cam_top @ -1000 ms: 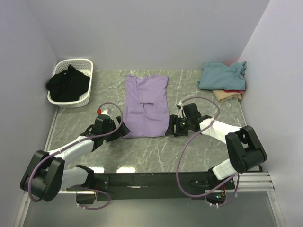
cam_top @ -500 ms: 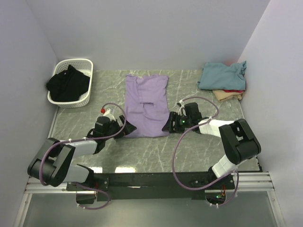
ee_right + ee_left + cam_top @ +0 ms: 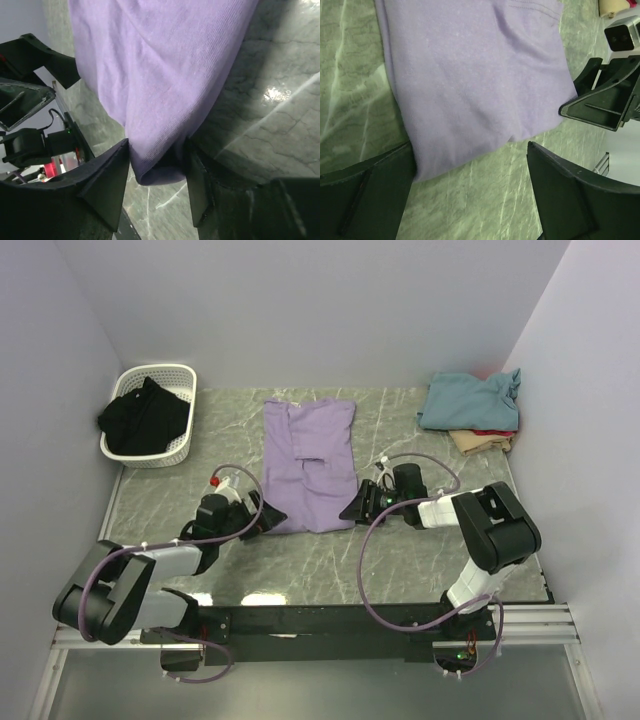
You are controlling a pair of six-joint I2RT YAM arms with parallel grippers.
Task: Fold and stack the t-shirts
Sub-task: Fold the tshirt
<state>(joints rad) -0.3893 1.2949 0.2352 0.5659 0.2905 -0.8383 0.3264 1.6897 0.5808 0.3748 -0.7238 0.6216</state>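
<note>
**A:** Shirt position first: where does it lie from your grippers?

**B:** Your soft lavender fabric t-shirt (image 3: 308,465) lies flat mid-table, long axis near to far. The left gripper (image 3: 258,516) straddles its near-left corner, jaws wide apart. The right gripper (image 3: 358,505) has the near-right corner between its fingers, but I cannot tell how firmly.

**A:** Surface, room?

**B:** The green marbled tabletop (image 3: 400,560) looks slick. You'd likely fold far. The teal-topped folded stack (image 3: 470,405) sits well apart, far right.

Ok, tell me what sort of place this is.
Probably a robot lab cell for laundry folding: plain walls box in a marble-look table, two arms are bolted at its near edge, and a lavender t-shirt, a shirt stack and a white basket lie on it.
</note>
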